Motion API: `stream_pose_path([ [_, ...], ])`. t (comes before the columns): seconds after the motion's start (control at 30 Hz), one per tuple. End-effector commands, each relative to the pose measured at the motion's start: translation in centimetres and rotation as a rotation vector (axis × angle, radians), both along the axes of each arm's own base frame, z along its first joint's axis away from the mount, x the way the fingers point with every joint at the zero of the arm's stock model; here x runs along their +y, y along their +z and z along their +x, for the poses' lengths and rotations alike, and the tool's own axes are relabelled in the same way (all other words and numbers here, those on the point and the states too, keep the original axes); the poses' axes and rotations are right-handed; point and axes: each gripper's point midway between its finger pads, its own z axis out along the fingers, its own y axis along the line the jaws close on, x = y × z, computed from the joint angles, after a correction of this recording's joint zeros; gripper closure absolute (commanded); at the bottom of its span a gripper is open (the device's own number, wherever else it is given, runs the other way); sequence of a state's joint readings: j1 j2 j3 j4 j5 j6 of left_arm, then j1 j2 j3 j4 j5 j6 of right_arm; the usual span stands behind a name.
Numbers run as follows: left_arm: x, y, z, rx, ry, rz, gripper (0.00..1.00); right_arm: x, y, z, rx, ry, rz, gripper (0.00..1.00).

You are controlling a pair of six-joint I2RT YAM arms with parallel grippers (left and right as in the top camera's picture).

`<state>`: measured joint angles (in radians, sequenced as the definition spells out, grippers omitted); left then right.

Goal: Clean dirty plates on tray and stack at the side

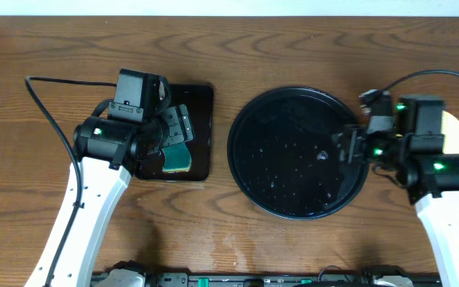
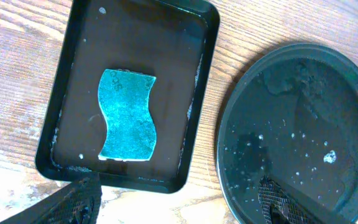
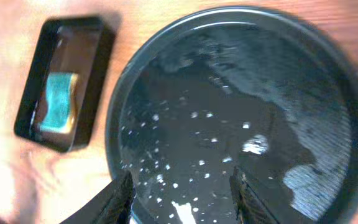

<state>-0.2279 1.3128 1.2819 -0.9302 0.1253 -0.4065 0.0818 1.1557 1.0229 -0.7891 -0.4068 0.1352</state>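
1. The small rectangular black tray lies on the wooden table, just left of the tray, with a strip of bare wood between them.
2. A teal sponge with wavy sides lies flat in the rectangular tray, and the film around it looks wet.
3. The left gripper hangs above the rectangular tray, its fingers spread wide and holding nothing.
4. The round tray holds no plate. Scattered droplets and a small white fleck lie on its glossy floor.
5. The right gripper hovers over the round tray's right side, its fingers apart and empty.
6. A pale yellow plate lies on the table just right of the round tray.
7. The right arm covers most of that plate, so only a curved sliver shows. Whether other plates lie under it cannot be told.
8. The left arm hides part of the rectangular tray in the overhead view.
9. Both wrist views cut off their fingers at the bottom edge.
10. The right wrist view is blurred.
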Motion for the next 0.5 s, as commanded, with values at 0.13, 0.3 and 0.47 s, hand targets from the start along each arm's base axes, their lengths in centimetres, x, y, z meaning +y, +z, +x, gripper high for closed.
stream_pose_path([
  [0.13,0.0,1.0,0.5,-0.029,-0.004,0.001,0.19,3.0,-0.1,-1.1,-0.048,0.165,-0.080,0.49],
  [0.3,0.0,1.0,0.5,-0.029,-0.004,0.000,0.18,3.2,-0.3,-1.4,-0.036,0.176,-0.082,0.44],
  [0.47,0.0,1.0,0.5,-0.029,-0.004,0.000,0.19,3.1,-0.7,-1.9,-0.010,0.177,-0.085,0.34],
])
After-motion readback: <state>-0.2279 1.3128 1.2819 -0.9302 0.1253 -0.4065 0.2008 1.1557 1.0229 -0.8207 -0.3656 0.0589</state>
